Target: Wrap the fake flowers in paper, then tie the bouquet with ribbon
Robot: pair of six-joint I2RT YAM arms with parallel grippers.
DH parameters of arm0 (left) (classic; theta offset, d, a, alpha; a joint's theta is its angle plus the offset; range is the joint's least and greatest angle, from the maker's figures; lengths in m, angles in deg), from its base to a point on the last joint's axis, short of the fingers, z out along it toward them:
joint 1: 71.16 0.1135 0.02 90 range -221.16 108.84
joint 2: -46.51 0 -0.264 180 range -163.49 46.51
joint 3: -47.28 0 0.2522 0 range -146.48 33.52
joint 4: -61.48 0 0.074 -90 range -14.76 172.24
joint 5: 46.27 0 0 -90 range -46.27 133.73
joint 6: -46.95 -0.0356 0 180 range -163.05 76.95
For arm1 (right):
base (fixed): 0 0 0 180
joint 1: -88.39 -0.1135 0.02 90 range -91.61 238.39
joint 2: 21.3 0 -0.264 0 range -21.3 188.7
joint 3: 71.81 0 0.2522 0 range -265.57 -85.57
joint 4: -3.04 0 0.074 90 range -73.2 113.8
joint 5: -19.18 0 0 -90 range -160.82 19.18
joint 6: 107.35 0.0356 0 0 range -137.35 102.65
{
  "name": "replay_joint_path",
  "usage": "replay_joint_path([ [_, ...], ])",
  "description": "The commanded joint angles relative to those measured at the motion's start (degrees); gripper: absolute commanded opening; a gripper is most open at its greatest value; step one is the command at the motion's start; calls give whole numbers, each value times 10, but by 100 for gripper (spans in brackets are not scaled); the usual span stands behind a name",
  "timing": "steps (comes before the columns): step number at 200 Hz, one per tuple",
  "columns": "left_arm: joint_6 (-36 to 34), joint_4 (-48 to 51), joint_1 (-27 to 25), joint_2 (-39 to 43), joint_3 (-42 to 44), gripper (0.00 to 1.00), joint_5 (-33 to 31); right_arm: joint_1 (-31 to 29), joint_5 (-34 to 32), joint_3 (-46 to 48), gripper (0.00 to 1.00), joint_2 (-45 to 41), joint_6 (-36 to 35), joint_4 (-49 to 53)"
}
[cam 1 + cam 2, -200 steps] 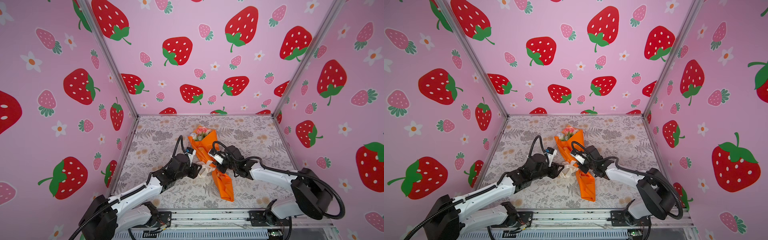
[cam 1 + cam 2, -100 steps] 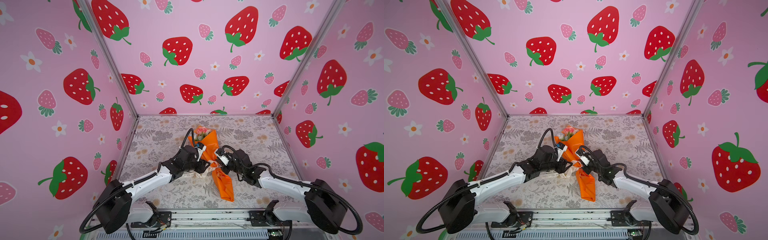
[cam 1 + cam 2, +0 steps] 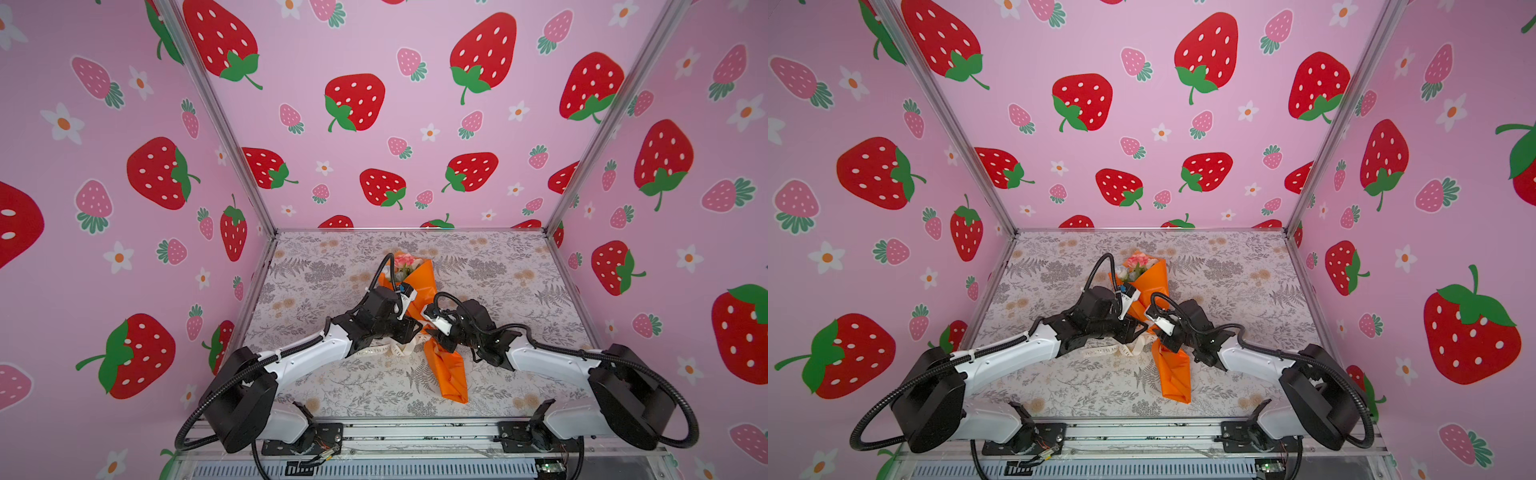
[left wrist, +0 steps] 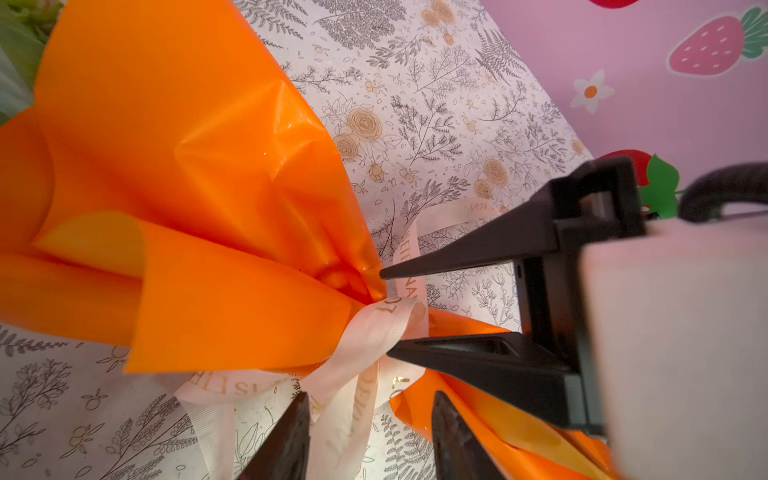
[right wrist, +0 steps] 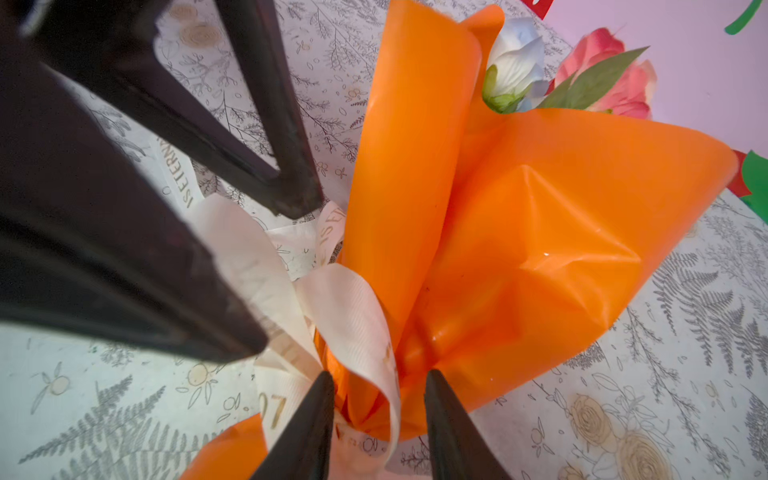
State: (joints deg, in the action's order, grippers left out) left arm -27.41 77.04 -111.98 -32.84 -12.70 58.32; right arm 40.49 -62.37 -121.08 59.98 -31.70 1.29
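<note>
Seeing bouquet of fake flowers (image 3: pixel 402 262) centred on counter (image 3: pixel 316 270) in both top views, heads at 12 o'clock, orange wrap (image 3: pixel 446 370) tail toward 5 o'clock. Cream ribbon (image 3: pixel 380 352) looped loosely at wrap neck, end trailing toward 8 o'clock. Left hand (image 4: pixel 370 399) in from 8 o'clock, released, jaws straddling ribbon. Right hand (image 5: pixel 378 374) in from 4 o'clock, released, jaws either side of ribbon loop and neck.

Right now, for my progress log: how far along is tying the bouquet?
Done: the flowers sit wrapped in orange paper, with the ribbon looped round the narrow waist. In hand: left gripper and right gripper both straddle that ribbon, jaws apart. To do: no bow shows; a ribbon end lies loose on the table.
</note>
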Motion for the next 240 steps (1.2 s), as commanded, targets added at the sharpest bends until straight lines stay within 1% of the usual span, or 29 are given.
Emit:
replay_joint_path([
  [1,4,3,9,17,9,49,-7,1,0,-33,40,20,-41,14],
  [20,1,8,14,17,8,49,-6,1,4,-39,39,20,-27,2],
  [27,1,8,15,17,8,49,-6,1,7,-37,38,16,-21,-5],
  [55,-5,8,18,9,1,50,4,1,8,-15,20,-7,1,-40],
  [61,-8,9,18,6,-2,50,7,1,10,-10,18,-13,6,-44],
  [99,-14,4,18,-15,-20,51,25,3,1,33,15,-54,52,-97],
  [117,-19,-4,18,-24,-27,51,38,5,9,55,14,-70,66,-125],
  [128,-24,-5,18,-31,-33,52,44,7,13,67,10,-79,75,-140],
  [150,-34,0,18,-49,-46,53,46,13,5,82,7,-89,92,-158],
  [182,-39,1,19,-70,-53,53,30,23,19,91,6,-95,104,-159],
  [201,-41,3,18,-80,-55,54,26,25,25,90,10,-96,93,-145],
  [217,-47,5,18,-92,-60,54,31,27,20,85,12,-94,86,-123],
  [240,-56,16,16,-112,-74,54,38,39,6,77,17,-98,111,-89],
])
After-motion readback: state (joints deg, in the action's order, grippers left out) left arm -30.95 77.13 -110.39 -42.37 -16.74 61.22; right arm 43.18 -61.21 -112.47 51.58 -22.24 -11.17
